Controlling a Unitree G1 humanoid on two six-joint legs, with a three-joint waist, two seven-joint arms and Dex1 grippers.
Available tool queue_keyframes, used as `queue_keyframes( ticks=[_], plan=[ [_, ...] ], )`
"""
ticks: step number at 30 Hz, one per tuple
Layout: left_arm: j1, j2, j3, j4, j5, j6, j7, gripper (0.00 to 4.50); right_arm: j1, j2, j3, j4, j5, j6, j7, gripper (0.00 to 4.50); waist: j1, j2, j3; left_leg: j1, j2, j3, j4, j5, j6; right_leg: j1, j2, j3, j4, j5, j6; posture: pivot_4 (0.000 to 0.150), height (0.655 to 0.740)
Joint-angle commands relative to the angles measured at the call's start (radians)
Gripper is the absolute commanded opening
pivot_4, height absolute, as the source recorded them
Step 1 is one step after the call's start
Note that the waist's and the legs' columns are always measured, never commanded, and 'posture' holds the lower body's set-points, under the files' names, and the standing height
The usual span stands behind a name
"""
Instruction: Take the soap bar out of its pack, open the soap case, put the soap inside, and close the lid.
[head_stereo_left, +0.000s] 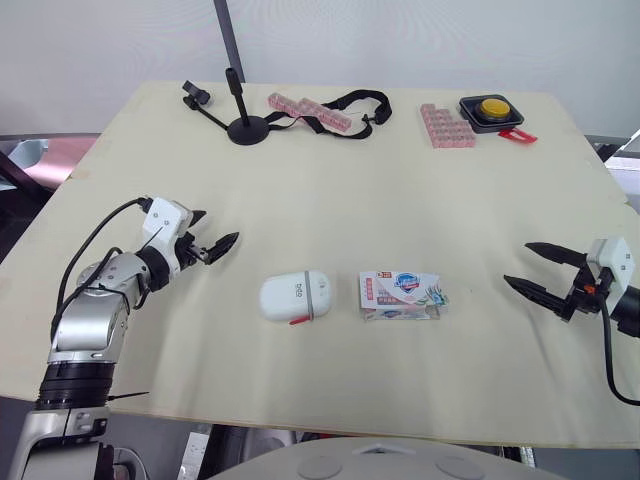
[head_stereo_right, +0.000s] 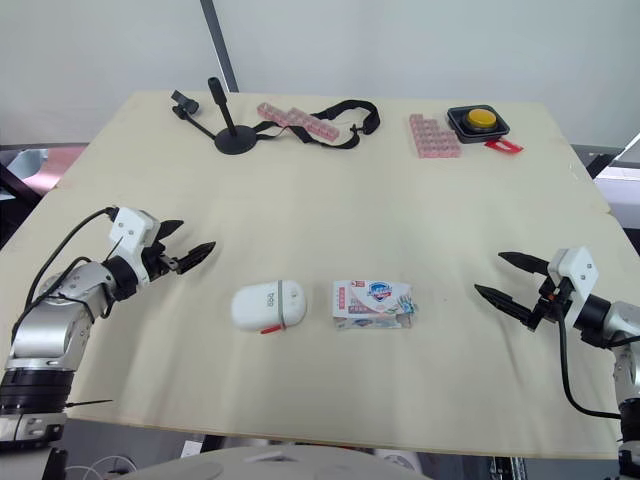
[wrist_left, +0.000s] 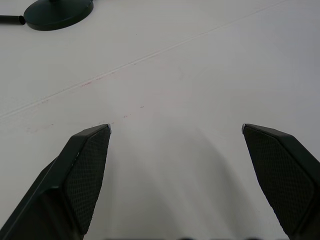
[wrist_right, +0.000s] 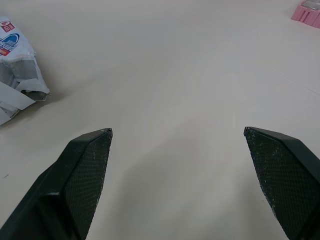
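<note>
The white oval soap case (head_stereo_left: 295, 297), with a grey band and a red latch, lies shut at the middle front of the table. Just to its right lies the soap pack (head_stereo_left: 401, 296), white with a blue and red print; its right end looks crumpled and torn, as also seen in the right wrist view (wrist_right: 17, 75). My left gripper (head_stereo_left: 217, 227) hovers open to the left of the case, holding nothing. My right gripper (head_stereo_left: 518, 264) stands open to the right of the pack, well apart from it. Both wrist views show wide gaps between the fingers (wrist_left: 85, 165) (wrist_right: 82, 170).
At the back of the table (head_stereo_left: 320, 200) stand a black stand with a round base (head_stereo_left: 248, 130), pink block strips (head_stereo_left: 310, 112) with a black strap (head_stereo_left: 352, 100), a pink block (head_stereo_left: 446, 126), a yellow button in a black box (head_stereo_left: 491, 110) and a red piece (head_stereo_left: 518, 135).
</note>
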Motion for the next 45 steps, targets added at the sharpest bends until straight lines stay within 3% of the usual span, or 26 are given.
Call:
queue_keyframes(
  ticks=[1, 24, 28, 34, 39, 45],
  plan=[
    [-0.008, 0.009, 0.017, -0.015, -0.009, -0.017, -0.007, 4.48, -0.004, -0.007, -0.025, -0.025, 0.017, -0.006, 0.002, 4.5, 0.0, 0.0, 0.0, 0.0, 0.0, 0.0, 0.0, 0.0, 0.0, 0.0, 0.0, 0.0, 0.0, 0.0, 0.0, 0.15, 0.7395],
    [-0.059, -0.015, 0.0, -0.028, -0.047, -0.009, -0.057, 4.48, -0.033, -0.045, -0.021, -0.061, 0.019, 0.036, 0.016, 4.5, -0.001, 0.0, 0.0, 0.0, 0.0, 0.0, 0.0, -0.002, 0.004, 0.0, 0.0, 0.0, 0.0, 0.0, 0.0, 0.15, 0.7395],
    [-0.094, 0.002, -0.024, -0.131, -0.122, 0.024, -0.154, 4.48, -0.099, -0.119, 0.025, -0.129, 0.02, 0.093, 0.103, 4.5, -0.001, 0.0, 0.0, -0.001, 0.0, 0.0, 0.001, -0.002, 0.005, -0.001, 0.0, 0.001, 0.002, 0.0, 0.0, 0.15, 0.7395],
    [-0.005, 0.064, -0.092, -0.319, -0.228, 0.064, -0.338, 4.48, -0.143, -0.179, 0.134, -0.306, 0.033, 0.22, 0.207, 4.5, 0.002, 0.0, 0.0, -0.001, 0.001, 0.0, 0.0, -0.001, 0.004, -0.001, 0.002, 0.001, 0.003, 0.0, 0.0, 0.15, 0.7395],
    [0.091, 0.06, -0.136, -0.386, -0.237, 0.0, -0.415, 4.48, -0.159, -0.179, 0.231, -0.457, 0.027, 0.324, 0.21, 4.5, 0.012, 0.0, 0.0, -0.003, 0.001, 0.001, 0.001, -0.001, 0.003, -0.003, 0.002, 0.001, 0.002, 0.0, 0.0, 0.15, 0.7395],
    [0.145, 0.052, -0.192, -0.384, -0.211, -0.091, -0.48, 4.48, -0.169, -0.167, 0.274, -0.467, 0.006, 0.345, 0.219, 4.5, 0.012, 0.0, 0.0, -0.003, 0.0, 0.001, 0.001, -0.001, 0.003, -0.004, 0.0, 0.001, 0.002, 0.0, 0.0, 0.15, 0.7395]
  ],
)
